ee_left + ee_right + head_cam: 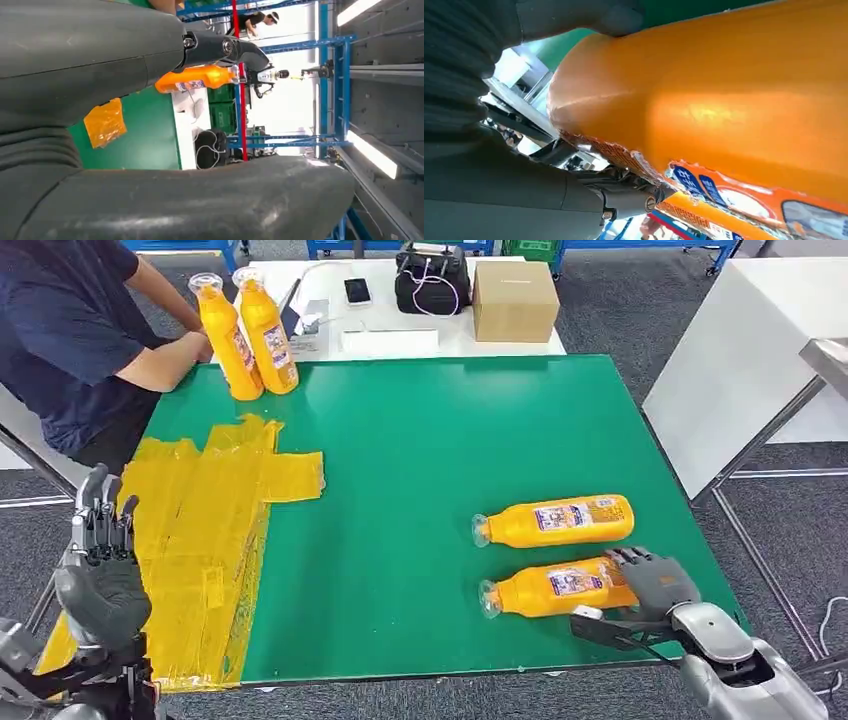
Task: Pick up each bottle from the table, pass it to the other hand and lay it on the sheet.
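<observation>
Two orange bottles lie on the green table (420, 450) at the right, caps pointing left. My right hand (655, 585) wraps the base end of the nearer bottle (550, 590), fingers over it and thumb at its near side; up close, the bottle (724, 110) sits between thumb and fingers. The farther lying bottle (560, 521) is free. A crumpled yellow sheet (200, 530) covers the table's left part. My left hand (100, 560) is raised beside the sheet's near left edge, fingers apart and holding nothing. Two more bottles (230, 340) (268, 335) stand upright at the back left.
A person (70, 330) at the back left has a hand by the upright bottles. Behind the green table, a white table carries a cardboard box (514, 300), a black bag (432, 280) and a phone (357, 290). A white panel (740, 360) stands to the right.
</observation>
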